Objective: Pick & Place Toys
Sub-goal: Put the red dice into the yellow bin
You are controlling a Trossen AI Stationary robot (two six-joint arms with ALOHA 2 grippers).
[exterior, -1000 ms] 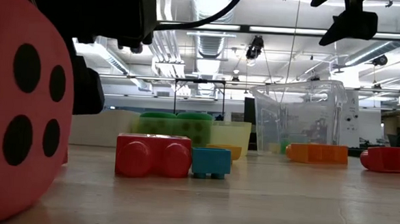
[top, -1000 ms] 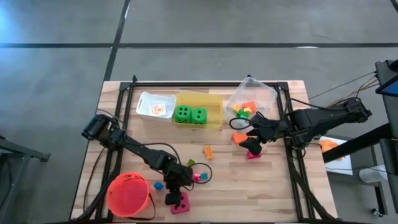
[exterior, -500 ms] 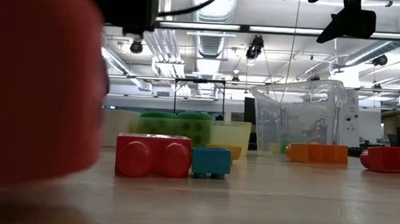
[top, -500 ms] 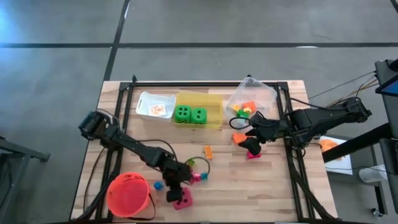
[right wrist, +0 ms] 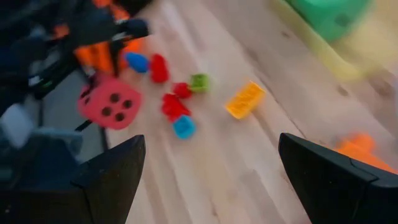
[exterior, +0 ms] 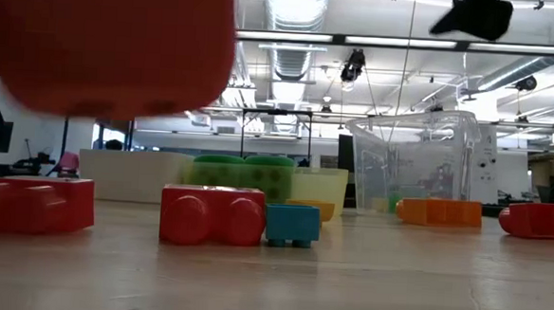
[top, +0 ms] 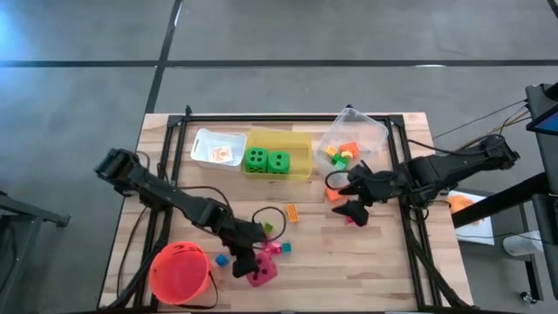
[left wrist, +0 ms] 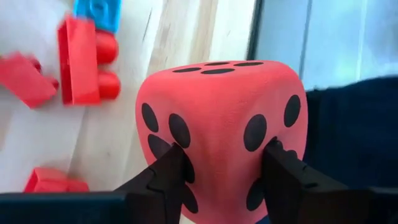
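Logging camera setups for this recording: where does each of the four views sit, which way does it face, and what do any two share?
High: above the table, straight down; both arms, left hand gripping the pink-red die.
Low: table height, level toward the room; lifted die overhead.
Left wrist: on the left arm, past its fingers clamping the die.
Right wrist: on the right arm, across the table; open fingers.
Shared: all four show the die.

Grey concrete floor (top: 305, 35) is spreading around the wooden desk (top: 349, 262) (dark seams crossing it), while long ceiling lights (exterior: 359, 41) are glowing over exposed ducts (exterior: 292, 56) in the big room behind.
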